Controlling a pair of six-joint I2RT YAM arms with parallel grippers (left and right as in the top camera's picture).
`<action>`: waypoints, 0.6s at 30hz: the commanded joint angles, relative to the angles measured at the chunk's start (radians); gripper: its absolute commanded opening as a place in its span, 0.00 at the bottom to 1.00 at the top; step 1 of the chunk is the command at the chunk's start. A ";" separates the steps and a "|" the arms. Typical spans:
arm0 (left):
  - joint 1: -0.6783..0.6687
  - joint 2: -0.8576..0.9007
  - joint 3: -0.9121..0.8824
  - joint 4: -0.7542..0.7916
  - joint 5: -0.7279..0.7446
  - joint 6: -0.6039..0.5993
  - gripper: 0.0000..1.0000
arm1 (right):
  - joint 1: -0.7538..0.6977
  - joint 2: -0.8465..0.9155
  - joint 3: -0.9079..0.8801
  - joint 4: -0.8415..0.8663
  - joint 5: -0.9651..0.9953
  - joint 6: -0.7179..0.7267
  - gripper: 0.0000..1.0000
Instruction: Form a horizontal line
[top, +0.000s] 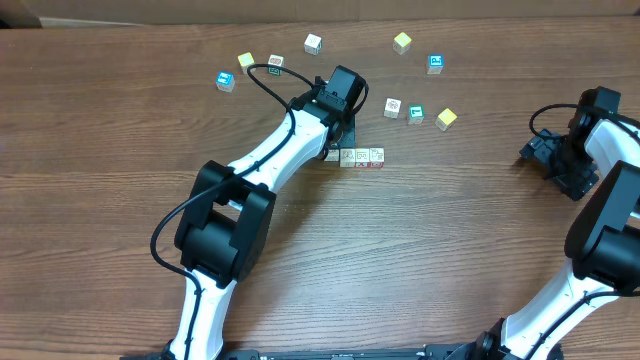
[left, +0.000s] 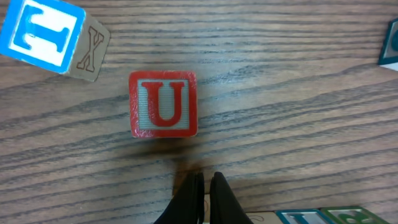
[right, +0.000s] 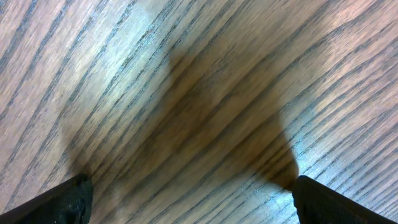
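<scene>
A short row of whitish cubes, the horizontal line (top: 362, 157), lies at mid-table, cubes touching; its left end is tucked under my left arm. In the left wrist view at least three row cubes (left: 323, 216) show at the bottom edge. My left gripper (top: 337, 141) hangs just behind the row's left end, shut with nothing between its fingers (left: 206, 186). A red "U" cube (left: 163, 104) lies a little ahead of the fingertips, untouched. My right gripper (top: 545, 155) rests at the far right, open (right: 196, 205) over bare wood.
Loose cubes are scattered behind the row: a blue one (top: 225, 81), a yellow one (top: 246, 61), two white ones (top: 313, 43), another yellow (top: 402, 42), another blue (top: 435, 63), and three more (top: 416, 114) at right. A blue "T" cube (left: 40, 31) sits near the U cube.
</scene>
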 joint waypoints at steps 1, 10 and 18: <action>0.003 0.016 0.019 -0.008 -0.009 -0.010 0.04 | -0.006 0.011 -0.009 0.000 0.026 0.000 1.00; 0.002 0.015 0.019 -0.031 -0.008 -0.010 0.04 | -0.006 0.011 -0.009 0.000 0.026 0.000 1.00; 0.002 0.015 0.019 -0.019 -0.009 -0.009 0.04 | -0.006 0.011 -0.009 0.000 0.026 0.001 1.00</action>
